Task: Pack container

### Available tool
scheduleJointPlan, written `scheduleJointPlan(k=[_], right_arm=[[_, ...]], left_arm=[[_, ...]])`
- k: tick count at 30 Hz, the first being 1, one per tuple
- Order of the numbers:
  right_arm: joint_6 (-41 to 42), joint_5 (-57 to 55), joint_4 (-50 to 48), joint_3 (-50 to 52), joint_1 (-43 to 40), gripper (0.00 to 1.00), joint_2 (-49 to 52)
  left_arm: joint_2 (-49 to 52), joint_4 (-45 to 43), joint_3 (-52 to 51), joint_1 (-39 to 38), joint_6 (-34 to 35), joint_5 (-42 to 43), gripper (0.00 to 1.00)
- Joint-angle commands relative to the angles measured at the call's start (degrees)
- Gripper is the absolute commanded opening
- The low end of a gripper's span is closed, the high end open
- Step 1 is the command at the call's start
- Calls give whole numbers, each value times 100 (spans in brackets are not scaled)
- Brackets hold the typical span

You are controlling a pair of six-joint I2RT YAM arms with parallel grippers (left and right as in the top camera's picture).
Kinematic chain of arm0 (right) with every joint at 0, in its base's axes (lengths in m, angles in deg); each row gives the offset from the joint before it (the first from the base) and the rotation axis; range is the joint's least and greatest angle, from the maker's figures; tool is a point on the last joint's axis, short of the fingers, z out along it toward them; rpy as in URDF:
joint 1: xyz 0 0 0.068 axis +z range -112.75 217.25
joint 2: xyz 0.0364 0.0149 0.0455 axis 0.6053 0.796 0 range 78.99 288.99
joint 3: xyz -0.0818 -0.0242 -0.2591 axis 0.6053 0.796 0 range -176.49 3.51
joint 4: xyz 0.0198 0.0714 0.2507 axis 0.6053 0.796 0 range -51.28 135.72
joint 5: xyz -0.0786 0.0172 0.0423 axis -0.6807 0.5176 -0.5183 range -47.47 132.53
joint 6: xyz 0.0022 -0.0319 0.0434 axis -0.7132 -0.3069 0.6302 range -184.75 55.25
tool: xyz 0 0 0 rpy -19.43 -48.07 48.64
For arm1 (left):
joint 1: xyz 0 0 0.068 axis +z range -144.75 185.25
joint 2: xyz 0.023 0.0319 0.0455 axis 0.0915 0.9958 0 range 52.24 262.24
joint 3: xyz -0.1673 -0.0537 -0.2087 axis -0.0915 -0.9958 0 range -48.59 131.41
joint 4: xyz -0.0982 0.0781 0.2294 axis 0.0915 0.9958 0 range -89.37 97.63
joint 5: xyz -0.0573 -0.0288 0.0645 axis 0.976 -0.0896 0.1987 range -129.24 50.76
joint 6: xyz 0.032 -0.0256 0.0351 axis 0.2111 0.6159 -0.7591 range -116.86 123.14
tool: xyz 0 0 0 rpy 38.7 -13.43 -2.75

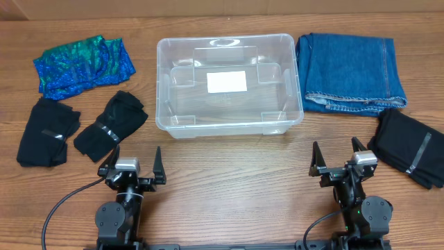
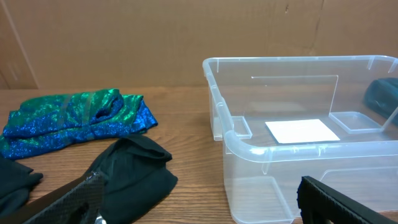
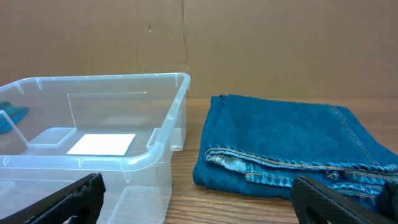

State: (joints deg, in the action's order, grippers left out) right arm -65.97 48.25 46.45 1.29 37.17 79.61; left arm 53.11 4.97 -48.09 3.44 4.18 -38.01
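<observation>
The container (image 1: 164,90) sits upright on the wooden table (image 1: 229,187) in the upper centre of the overhead frame, its open top facing up and a white label (image 1: 227,81) showing on its base. Just beside its right wall lies a folded pair of blue jeans (image 1: 350,69), filling the upper right. At the upper left, a little apart from the container, is a crumpled blue-green sequined cloth (image 1: 83,64). Below that cloth, at centre left, lie two black garments: one (image 1: 47,130) near the frame's left edge, the other (image 1: 111,125) next to it, closer to the container's lower left corner. A third black garment (image 1: 411,147) lies at the right edge, under the jeans. The left gripper (image 1: 136,158) is at lower left and the right gripper (image 1: 336,154) at lower right, both short of the container, each with its jaws spread wide and released.
</observation>
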Motion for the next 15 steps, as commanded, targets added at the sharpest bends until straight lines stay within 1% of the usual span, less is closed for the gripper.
scheduleJointPlan(k=[1, 15], right_arm=[[39, -11, -20, 28, -33, 100, -46], [39, -11, -20, 28, -33, 100, -46]], left_arm=[[-59, 9, -22, -4, -129, -57, 100], [-59, -26, -22, -4, -129, -59, 100]])
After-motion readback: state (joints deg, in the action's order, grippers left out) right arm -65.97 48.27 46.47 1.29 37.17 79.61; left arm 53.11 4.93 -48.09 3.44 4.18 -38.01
